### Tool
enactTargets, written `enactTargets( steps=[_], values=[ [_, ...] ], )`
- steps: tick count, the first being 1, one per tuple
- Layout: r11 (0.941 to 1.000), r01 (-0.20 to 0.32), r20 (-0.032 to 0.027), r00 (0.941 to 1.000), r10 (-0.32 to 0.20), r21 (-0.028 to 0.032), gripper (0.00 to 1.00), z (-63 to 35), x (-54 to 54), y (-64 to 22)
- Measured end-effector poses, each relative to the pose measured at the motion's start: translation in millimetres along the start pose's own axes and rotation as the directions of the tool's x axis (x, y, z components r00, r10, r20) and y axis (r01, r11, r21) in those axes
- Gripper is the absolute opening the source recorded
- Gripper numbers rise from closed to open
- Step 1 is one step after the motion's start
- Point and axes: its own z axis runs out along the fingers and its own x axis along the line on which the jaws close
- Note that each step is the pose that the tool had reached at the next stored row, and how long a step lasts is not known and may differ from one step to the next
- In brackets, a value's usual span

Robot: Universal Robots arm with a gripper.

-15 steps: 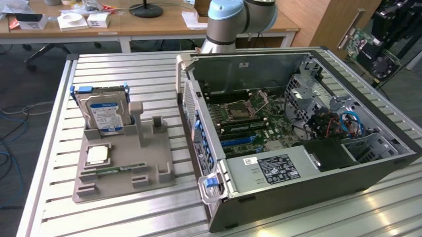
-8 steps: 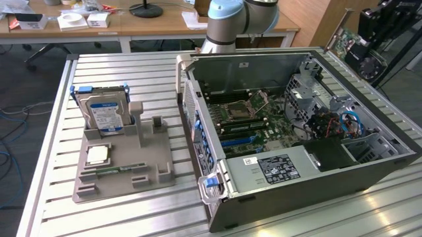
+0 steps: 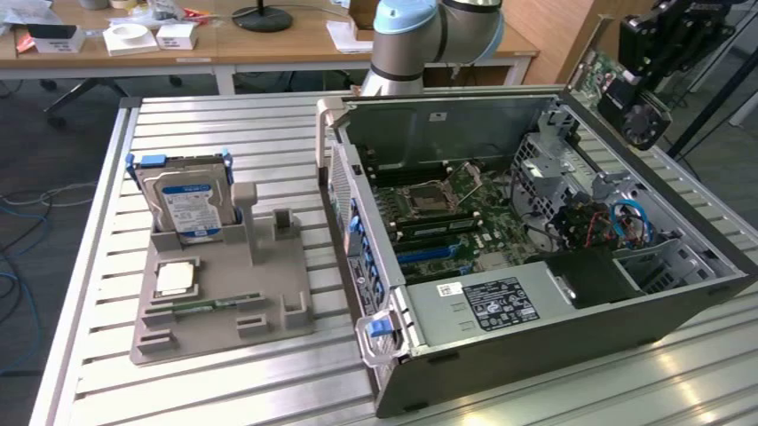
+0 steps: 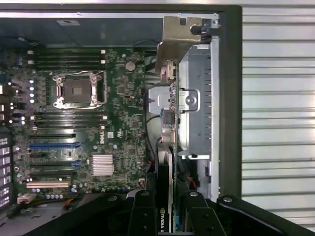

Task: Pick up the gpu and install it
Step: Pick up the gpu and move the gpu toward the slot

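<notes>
Gripper and gpu, wrist view: the two black fingers were closed on the card, which ran edge-on between them and away from the lens, its pale metal bracket at the far end. The grip was narrow, and the card was clamped.

Exterior view, from that view's left to its right. Just left of the computer case, on the slatted table, stood a grey holder with the blue-labelled hard drive upright in it. The case lay open on its side in the middle, motherboard facing up. Above the case's far corner, at the right, hung the gripper with the card, clear of the case and touching nothing in it.

Seen from the wrist, the card hung over the metal drive cage inside the case. It was apart from the blue expansion slots, which lay across the board on the near side of the processor socket.

Judgement: the step in hand appeared to be the carry to the slot. It would be done well by holding the card's long edge parallel to the slot, its bracket toward the case's rear wall. The card should stay clear of the cage and the cables.
</notes>
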Motion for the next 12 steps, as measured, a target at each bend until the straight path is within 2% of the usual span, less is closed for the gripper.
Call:
enactTargets(
  steps=[12],
  values=[
    [1.0,-0.001,0.0,1.0,0.001,0.0001,0.26,-0.4,54.2,-2.0]
  ],
)
